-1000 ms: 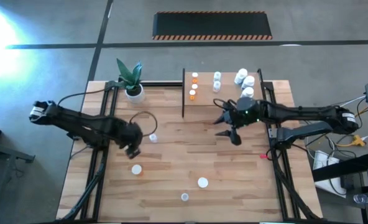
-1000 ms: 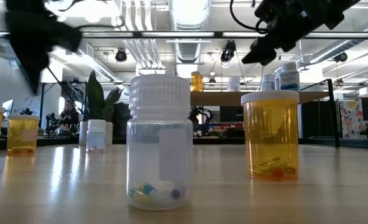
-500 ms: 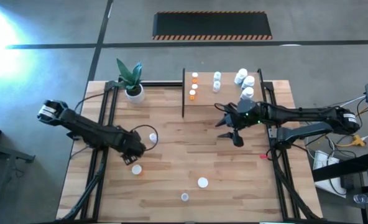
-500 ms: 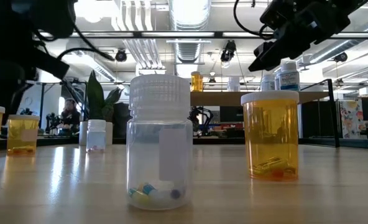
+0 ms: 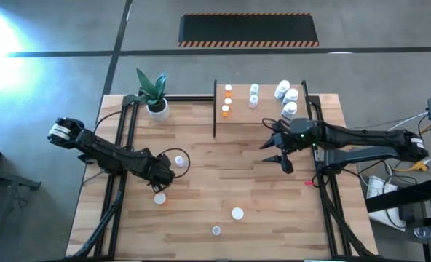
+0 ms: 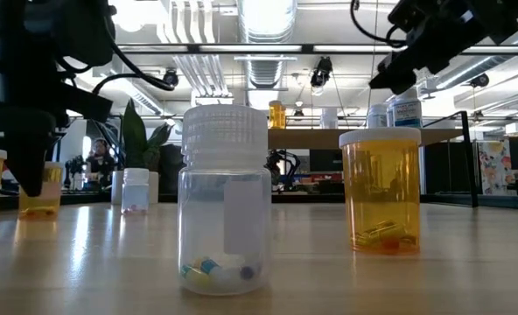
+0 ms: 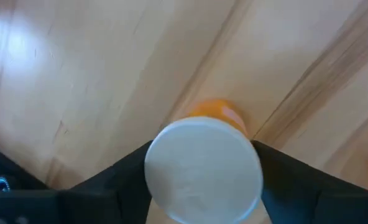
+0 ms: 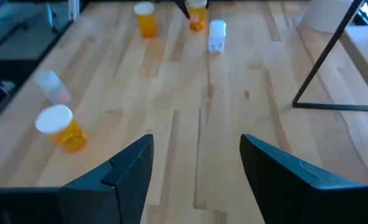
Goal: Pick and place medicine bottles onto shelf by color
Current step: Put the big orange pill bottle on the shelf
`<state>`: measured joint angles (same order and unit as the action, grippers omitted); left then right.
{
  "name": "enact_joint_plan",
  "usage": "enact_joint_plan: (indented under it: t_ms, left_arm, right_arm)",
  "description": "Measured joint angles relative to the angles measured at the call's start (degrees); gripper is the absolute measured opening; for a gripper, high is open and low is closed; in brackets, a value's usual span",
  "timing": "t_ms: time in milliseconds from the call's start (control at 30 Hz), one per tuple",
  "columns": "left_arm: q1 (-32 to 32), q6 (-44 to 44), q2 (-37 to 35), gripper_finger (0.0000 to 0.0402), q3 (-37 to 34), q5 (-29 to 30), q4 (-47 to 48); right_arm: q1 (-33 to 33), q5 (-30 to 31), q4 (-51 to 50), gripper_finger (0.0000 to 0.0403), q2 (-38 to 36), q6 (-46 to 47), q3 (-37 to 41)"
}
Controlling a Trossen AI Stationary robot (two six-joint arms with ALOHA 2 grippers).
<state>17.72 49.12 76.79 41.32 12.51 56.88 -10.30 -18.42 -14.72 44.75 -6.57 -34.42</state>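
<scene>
step: pick phase. left gripper (image 5: 159, 177) is down over an orange bottle (image 7: 204, 168) near the counter's (image 5: 223, 182) left edge, fingers (image 7: 97, 186) spread either side of its white cap, not clamped.
right: right gripper (image 5: 281, 151) hovers empty just off the shelf's (image 5: 263, 116) front edge, fingers wide.
shelf: at the counter's back edge, bottles already standing on it (image 5: 253, 94).
loose: more bottles wait near the front edge (image 5: 236, 213).
next: probably close on the orange one squarely, lift straight, carry to the orange group.
</scene>
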Motion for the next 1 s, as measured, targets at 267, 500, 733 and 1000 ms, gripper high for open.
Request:
enact_joint_plan:
  t_ms: [267,500,733,1000]
  left_arm:
    - [0.0,-1.3,0.0,0.0168,3.7,-0.3,-0.9]
    - [-0.9,-13.0,4.4,0.0168,21.1,-3.6,-8.0]
    - [-7.0,-32.6,25.0,0.0168,45.2,-5.0,-9.3]
    - [-14.1,-45.2,47.0,0.0168,69.7,-5.0,-9.0]
  right_arm:
    - [2.6,0.0,-1.8,0.0228,-6.4,7.0,2.1]
    - [4.1,0.5,-8.0,0.0228,-7.0,12.7,2.1]
    - [4.4,0.7,-9.8,0.0228,-6.7,16.1,2.1]
    - [4.5,11.8,-23.2,0.0228,-6.8,24.0,2.4]
